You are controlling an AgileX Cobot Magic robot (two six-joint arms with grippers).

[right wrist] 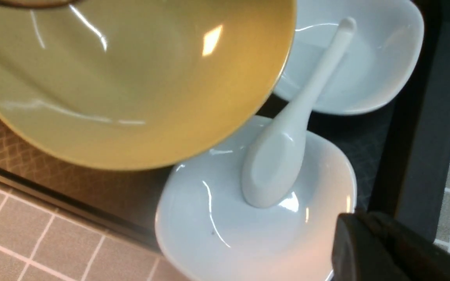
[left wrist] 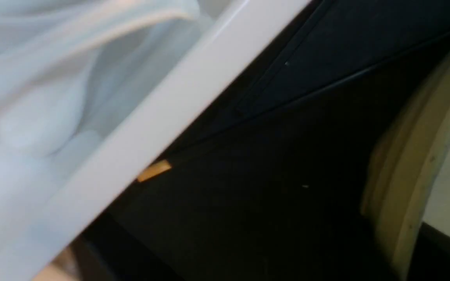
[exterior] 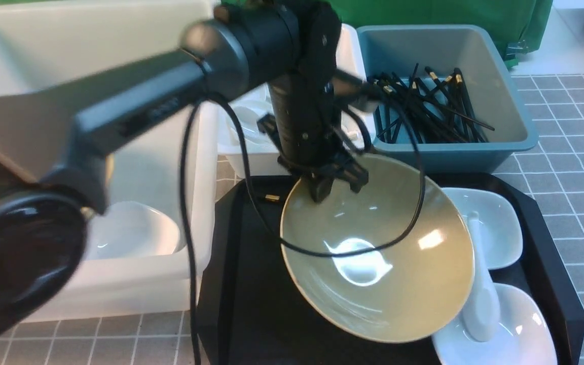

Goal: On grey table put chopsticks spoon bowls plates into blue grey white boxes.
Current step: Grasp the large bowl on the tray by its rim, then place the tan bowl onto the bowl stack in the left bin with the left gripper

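My left gripper [exterior: 336, 183] is shut on the far rim of a yellow bowl [exterior: 378, 253], which is tilted up over the black tray [exterior: 251, 294]. The left wrist view shows that bowl's [left wrist: 404, 175] rim edge-on. A white spoon [exterior: 482, 299] lies across two white plates [exterior: 497, 223] [exterior: 510, 339] at the tray's right. My right gripper [right wrist: 365, 242] hangs shut and empty just off the near plate [right wrist: 229, 226], beside the spoon [right wrist: 283, 148]. Several chopsticks [exterior: 424, 106] lie in the blue-grey box [exterior: 520, 101]. One chopstick [exterior: 271, 197] lies on the tray.
The big whitish tub [exterior: 119, 289] on the left holds one white plate [exterior: 130, 228]. The small white box [exterior: 251, 157] stands behind the tray, partly hidden by my left arm. Grey table [exterior: 576, 152] shows to the right. A cable hangs across the bowl.
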